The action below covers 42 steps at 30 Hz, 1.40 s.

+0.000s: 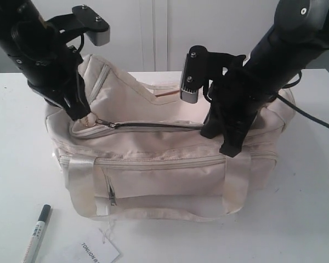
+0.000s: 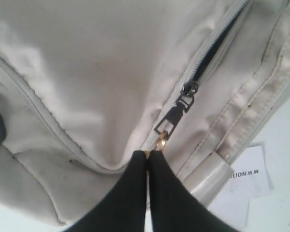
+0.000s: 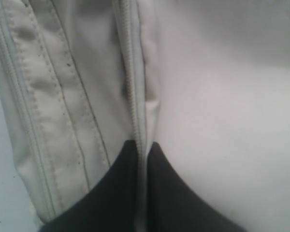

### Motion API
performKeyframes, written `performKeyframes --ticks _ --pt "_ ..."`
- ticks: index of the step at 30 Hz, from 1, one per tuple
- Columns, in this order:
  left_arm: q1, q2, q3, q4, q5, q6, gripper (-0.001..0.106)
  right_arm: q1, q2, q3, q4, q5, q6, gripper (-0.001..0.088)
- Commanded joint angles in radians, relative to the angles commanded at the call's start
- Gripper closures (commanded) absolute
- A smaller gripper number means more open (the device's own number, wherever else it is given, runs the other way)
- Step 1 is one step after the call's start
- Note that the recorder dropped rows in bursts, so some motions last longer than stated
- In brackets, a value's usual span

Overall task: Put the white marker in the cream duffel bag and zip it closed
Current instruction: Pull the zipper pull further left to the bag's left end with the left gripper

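Black left gripper (image 2: 147,153) pinches the one gold ring pull (image 2: 160,143). Black right gripper (image 3: 141,145) squeezes tight on a fold of the one cream duffel bag (image 1: 164,148) by its zip (image 1: 153,125). One white marker (image 1: 37,233) lies on the table (image 1: 296,219), outside the bag, in front of it, near one paper tag (image 1: 96,252).

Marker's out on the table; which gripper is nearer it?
Left. Left gripper holds the zip pull at the bag end nearest the white marker; right gripper clamps the opposite end.
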Motion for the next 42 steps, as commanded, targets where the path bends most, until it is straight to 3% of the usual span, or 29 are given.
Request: performKeyframes --ticks 13,25,37,39,42 --pt "0.014 -0.022 0.0 0.062 0.065 -0.009 0.105 -0.018 0.0 0.0 -0.081 -0.023 0.0 0.0868" --pt "0.155 -0.022 0.0 0.012 0.077 -0.011 0.105 -0.022 0.0 0.0 -0.093 -0.024 0.0 0.0868" --pt "0.171 -0.022 0.0 -0.032 0.055 -0.011 0.105 -0.022 0.0 0.0 -0.085 -0.024 0.0 0.0863" --pt "0.171 -0.022 0.0 -0.061 0.055 -0.011 0.105 -0.022 0.0 0.0 -0.08 -0.033 0.0 0.0815" --pt "0.171 -0.022 0.0 -0.134 0.05 0.013 0.105 -0.022 0.0 -0.003 -0.06 -0.069 0.0 0.0652"
